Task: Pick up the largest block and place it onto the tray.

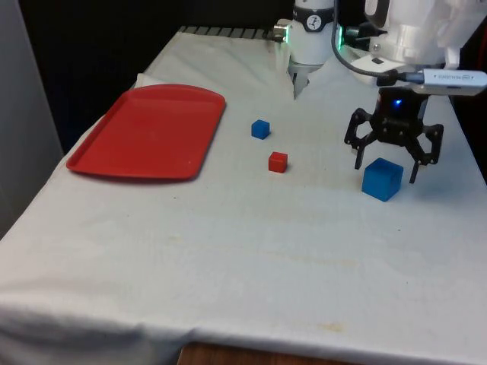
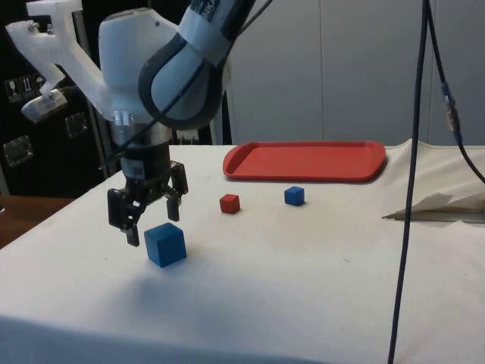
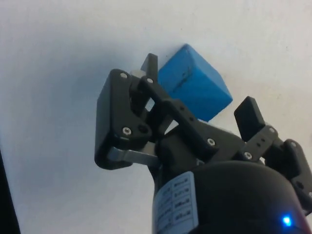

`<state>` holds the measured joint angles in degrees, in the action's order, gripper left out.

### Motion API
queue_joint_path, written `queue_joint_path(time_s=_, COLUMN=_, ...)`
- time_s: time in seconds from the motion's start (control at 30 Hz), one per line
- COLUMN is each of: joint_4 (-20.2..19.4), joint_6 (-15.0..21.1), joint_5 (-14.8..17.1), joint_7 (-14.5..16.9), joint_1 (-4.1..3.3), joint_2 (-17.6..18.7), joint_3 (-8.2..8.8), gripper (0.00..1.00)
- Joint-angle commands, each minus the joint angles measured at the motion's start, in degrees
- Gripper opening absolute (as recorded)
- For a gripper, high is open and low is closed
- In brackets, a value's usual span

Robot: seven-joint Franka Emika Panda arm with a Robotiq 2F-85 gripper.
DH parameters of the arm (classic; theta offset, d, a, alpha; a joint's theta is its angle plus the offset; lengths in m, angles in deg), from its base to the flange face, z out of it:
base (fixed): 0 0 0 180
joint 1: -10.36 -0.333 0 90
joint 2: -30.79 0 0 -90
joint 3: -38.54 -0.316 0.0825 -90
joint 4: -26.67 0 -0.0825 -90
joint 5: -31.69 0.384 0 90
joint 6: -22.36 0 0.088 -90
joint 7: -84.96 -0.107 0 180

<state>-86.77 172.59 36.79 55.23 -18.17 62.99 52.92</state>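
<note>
You have a glossy white arm (image 2: 136, 53) with rounded, bulbous shells and a dark grey band at one joint. A thin black cable (image 2: 413, 174) hangs down beside it in the side view. The gripper (image 1: 393, 156) at its end is matte black — an open linkage of flat bars pinned with small silver screws, ending in blunt black jaws. A white label with small black print wraps its round black body (image 3: 178, 204). Its base column (image 1: 310, 34) is white too.

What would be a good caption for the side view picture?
Open gripper hovering above the large blue block, with the red tray waiting behind.
</note>
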Motion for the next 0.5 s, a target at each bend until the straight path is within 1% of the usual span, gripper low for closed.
queue_joint_path(time_s=0.0, joint_4=-0.74, joint_6=1.09, joint_5=-0.17, joint_7=-1.09, joint_1=-0.46, joint_2=-0.06, joint_3=0.34, gripper=1.0)
queue_joint_path(time_s=0.2, joint_4=-1.89, joint_6=2.01, joint_5=-0.69, joint_7=-3.32, joint_1=-0.57, joint_2=-0.06, joint_3=0.11, gripper=1.0)
queue_joint_path(time_s=0.23, joint_4=-1.43, joint_6=1.09, joint_5=-0.52, joint_7=-2.69, joint_1=-0.11, joint_2=0.0, joint_3=-0.29, gripper=1.0)
queue_joint_path(time_s=0.27, joint_4=-1.95, joint_6=2.06, joint_5=-0.8, joint_7=-3.67, joint_1=-0.57, joint_2=0.0, joint_3=0.06, gripper=1.0)
queue_joint_path(time_s=0.3, joint_4=-1.89, joint_6=2.18, joint_5=-0.97, joint_7=-4.18, joint_1=-0.4, joint_2=0.23, joint_3=-0.06, gripper=1.0)
queue_joint_path(time_s=0.37, joint_4=-1.78, joint_6=2.29, joint_5=-0.97, joint_7=-4.47, joint_1=-0.34, joint_2=0.4, joint_3=-0.17, gripper=1.0)
queue_joint_path(time_s=0.4, joint_4=-1.72, joint_6=2.29, joint_5=-0.92, joint_7=-4.58, joint_1=-0.34, joint_2=0.52, joint_3=-0.17, gripper=0.97)
queue_joint_path(time_s=0.43, joint_4=-1.66, joint_6=2.29, joint_5=-0.92, joint_7=-4.64, joint_1=-0.29, joint_2=0.57, joint_3=-0.23, gripper=0.89)
queue_joint_path(time_s=0.47, joint_4=-1.55, joint_6=2.29, joint_5=-0.92, joint_7=-4.81, joint_1=-0.29, joint_2=0.74, joint_3=-0.23, gripper=0.68)
